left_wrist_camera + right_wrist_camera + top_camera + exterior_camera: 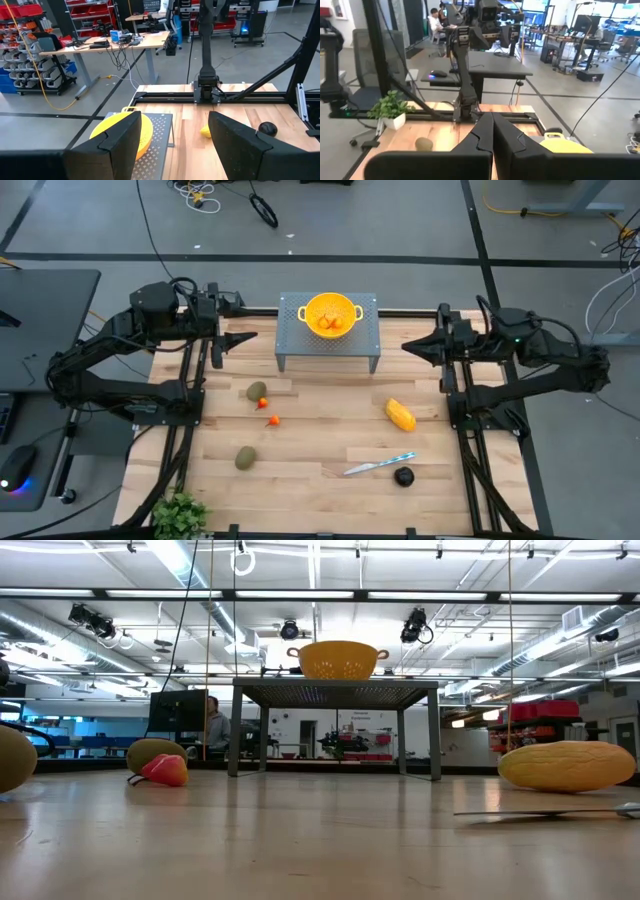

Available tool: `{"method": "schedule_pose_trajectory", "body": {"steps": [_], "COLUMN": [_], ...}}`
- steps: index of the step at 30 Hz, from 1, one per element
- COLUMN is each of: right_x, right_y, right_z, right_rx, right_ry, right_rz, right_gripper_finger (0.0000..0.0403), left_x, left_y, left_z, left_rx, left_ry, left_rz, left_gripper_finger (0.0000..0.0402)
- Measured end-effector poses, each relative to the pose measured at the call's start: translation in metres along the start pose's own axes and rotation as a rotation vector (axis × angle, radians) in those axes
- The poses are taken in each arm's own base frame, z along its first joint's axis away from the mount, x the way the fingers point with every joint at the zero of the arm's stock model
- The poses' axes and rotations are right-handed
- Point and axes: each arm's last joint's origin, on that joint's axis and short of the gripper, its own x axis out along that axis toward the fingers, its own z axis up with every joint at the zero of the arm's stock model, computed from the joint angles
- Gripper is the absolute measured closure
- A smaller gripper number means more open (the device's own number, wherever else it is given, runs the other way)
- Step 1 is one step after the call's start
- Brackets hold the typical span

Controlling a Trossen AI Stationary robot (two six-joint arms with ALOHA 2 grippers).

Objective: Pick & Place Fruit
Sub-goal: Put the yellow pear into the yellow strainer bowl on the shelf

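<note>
Wooden tabletop [330,440], scattered small fruit [400,416]

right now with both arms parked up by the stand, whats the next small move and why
Probably swing the left gripper, whose fingers stand apart and hold nothing, down toward the olive-brown fruit nearest it. That piece lies loose on the table, while the yellow bowl on the grey stand already holds some fruit. The right gripper is shut and empty, so it would have to open first.

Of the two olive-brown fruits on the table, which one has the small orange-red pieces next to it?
The olive-brown fruit farther from the potted plant: the orange-red pieces lie just beside it. The other olive-brown fruit lies alone on bare wood.
</note>
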Motion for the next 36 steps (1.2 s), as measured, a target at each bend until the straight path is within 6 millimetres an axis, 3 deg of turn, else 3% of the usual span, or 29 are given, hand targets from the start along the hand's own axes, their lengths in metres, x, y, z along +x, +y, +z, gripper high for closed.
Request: {"method": "schedule_pose_trajectory", "body": {"steps": [12,22,36], "right_x": [-0.033,-0.031,-0.027], "right_y": [-0.003,-0.003,-0.003], "right_z": [-0.002,-0.002,-0.004], "right_rx": [0.019,0.018,0.014], "right_ry": [0.003,0.013,0.029], "right_rz": [-0.052,-0.055,-0.054], "right_gripper_finger": [0.0402,0.0402,0.0403], "left_x": [0.001,0.01,0.044], "left_y": [0.0,-0.002,-0.009], "left_z": [-0.002,-0.012,-0.039], "left_rx": [-0.002,-0.038,-0.039], "left_ry": [0.022,0.12,0.373], "left_rz": [-0.003,-0.051,-0.228], "left_gripper_finger": [0.0162,0.0162,0.0162]}}
